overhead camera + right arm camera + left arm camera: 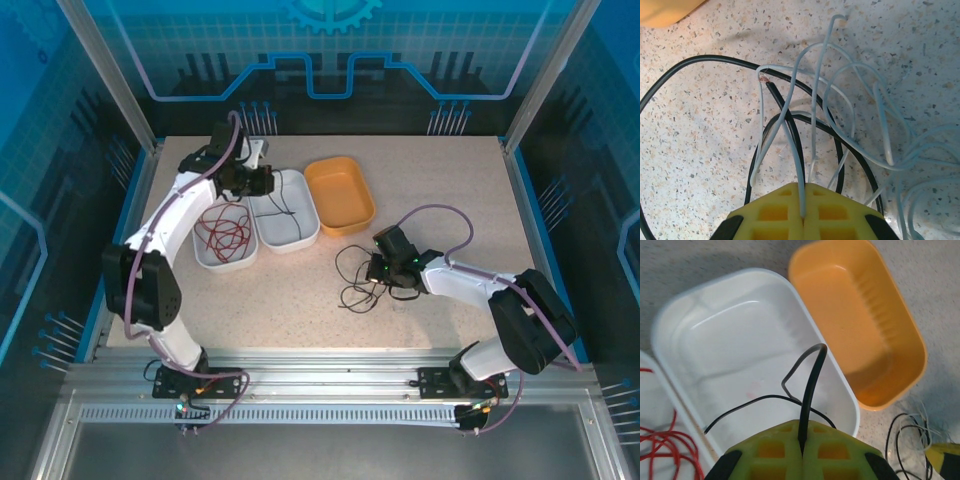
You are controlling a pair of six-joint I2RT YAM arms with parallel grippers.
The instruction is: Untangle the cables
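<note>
Left pincer [801,442] is pressed together on a black cable [811,385], sitting over the middle white tray [685,310] left of centre on the tabletop [450,200]. The cable rises from between my pads, bends over at the top and kinks back down. Another black run lies across the tray floor and reaches the rim on the side of the left white tray [647,390]. Red cables [665,450] are coiled inside that left tray. The orange tray [890,315] sits just beside the middle tray on the other side. Right pincer [803,202] is clamped on a whitish cable [790,140], low over the tabletop. It's at the tangle [355,278] of black and whitish cables, which lies on the bare surface near the orange tray and outside all three trays. In the right wrist view, several whitish loops [880,120] fan out to the right and cross over black strands [705,60]. A cut black end [771,86] lies just under one whitish loop. Can't tell which strands are actually knotted and which are just overlapping.
</note>
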